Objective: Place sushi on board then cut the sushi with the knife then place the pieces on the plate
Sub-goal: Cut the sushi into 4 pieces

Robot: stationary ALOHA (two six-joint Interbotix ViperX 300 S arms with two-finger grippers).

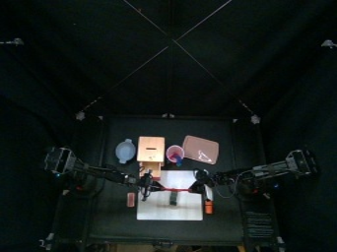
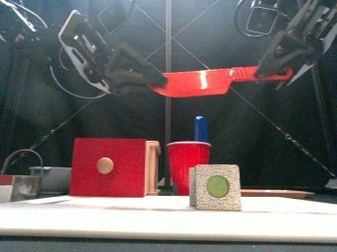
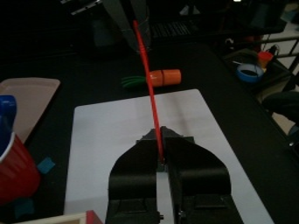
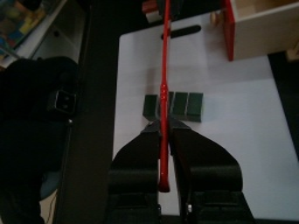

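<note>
Left gripper (image 2: pixel 148 84) and right gripper (image 2: pixel 267 69): jaws of each clamped on one end of the red knife (image 2: pixel 204 81), which is held level, well above the white board (image 1: pixel 165 209). Sushi roll (image 4: pixel 176 105) lies near mid-board, bare white all round. Wooden box (image 2: pixel 112 167), red cup (image 2: pixel 188 162) and pink tray (image 1: pixel 200 150) are on the tabletop past the board's back edge.
</note>
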